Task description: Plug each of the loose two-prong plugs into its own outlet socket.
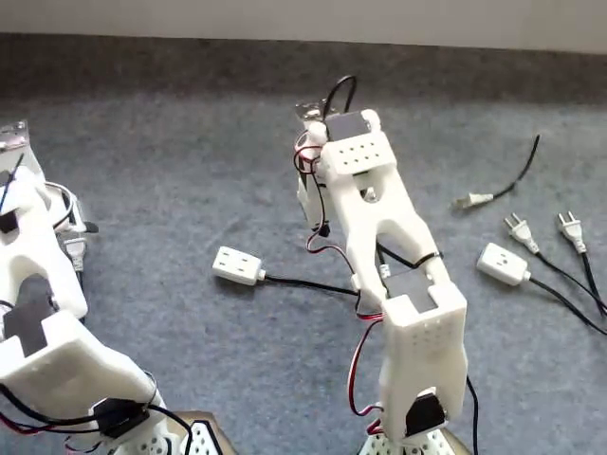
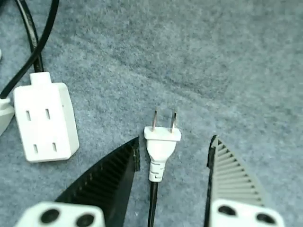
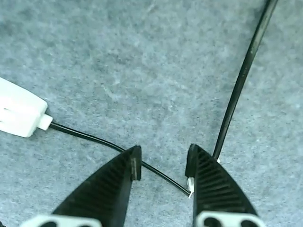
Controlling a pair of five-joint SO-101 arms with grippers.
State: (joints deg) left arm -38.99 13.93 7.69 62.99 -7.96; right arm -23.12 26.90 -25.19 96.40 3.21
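Observation:
In the left wrist view a white two-prong plug (image 2: 161,142) lies flat on the grey carpet with its prongs pointing away. It sits between the fingers of my open left gripper (image 2: 173,151), untouched. A white outlet socket (image 2: 46,120) rests close beside it. My right gripper (image 3: 163,165) is open low over the carpet, and a thin black cord (image 3: 109,144) runs between its fingers from another white socket (image 3: 19,113), also seen from above (image 1: 237,265). At the right lie a further socket (image 1: 503,263) and three loose plugs (image 1: 517,227) (image 1: 570,226) (image 1: 471,200).
The right arm (image 1: 379,218) stretches up the middle of the carpet and hides its own gripper from above. The left arm (image 1: 38,284) fills the left edge. A second black cord (image 3: 241,80) crosses beside the right gripper. Cords trail off at the right edge (image 1: 569,294).

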